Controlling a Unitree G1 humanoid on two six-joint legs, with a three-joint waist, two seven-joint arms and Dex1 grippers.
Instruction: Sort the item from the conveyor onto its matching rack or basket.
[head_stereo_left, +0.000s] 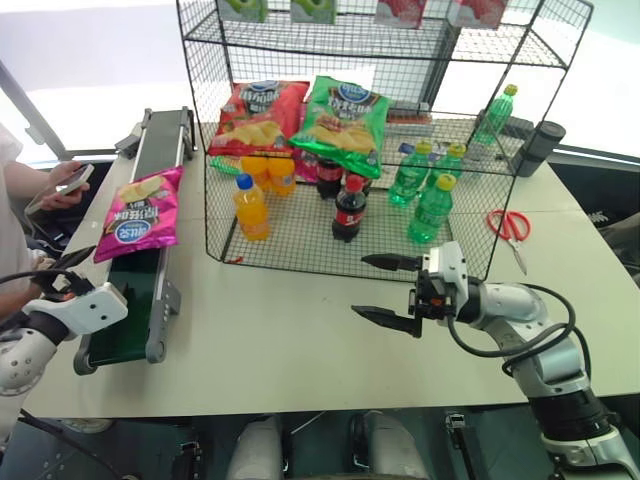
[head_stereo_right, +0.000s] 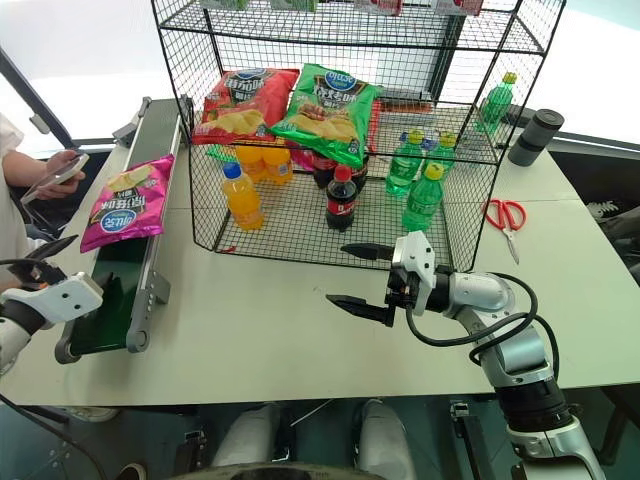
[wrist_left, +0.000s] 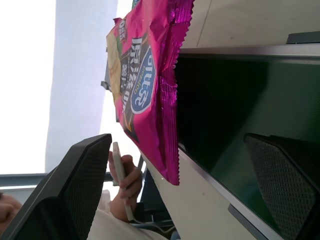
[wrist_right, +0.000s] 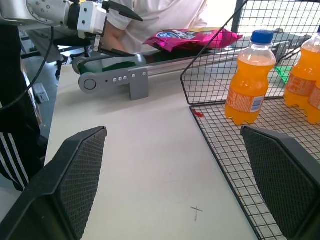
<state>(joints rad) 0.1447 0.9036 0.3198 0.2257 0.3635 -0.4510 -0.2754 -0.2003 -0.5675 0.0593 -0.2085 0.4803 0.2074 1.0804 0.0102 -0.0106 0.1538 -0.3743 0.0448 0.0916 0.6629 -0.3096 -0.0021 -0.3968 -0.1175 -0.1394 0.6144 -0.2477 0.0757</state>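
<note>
Your left gripper (head_stereo_left: 55, 268) has its fingers spread wide and empty, lined up along the conveyor (head_stereo_left: 160, 140) because the pink crisp bag (head_stereo_left: 140, 212) lies just ahead; right gripper (head_stereo_left: 390, 288) fingers also wide, empty.

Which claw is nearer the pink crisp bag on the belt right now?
Left. The left claw hangs open at the conveyor's near end, just short of the pink crisp bag. The right claw is open over the table in front of the wire rack.
</note>
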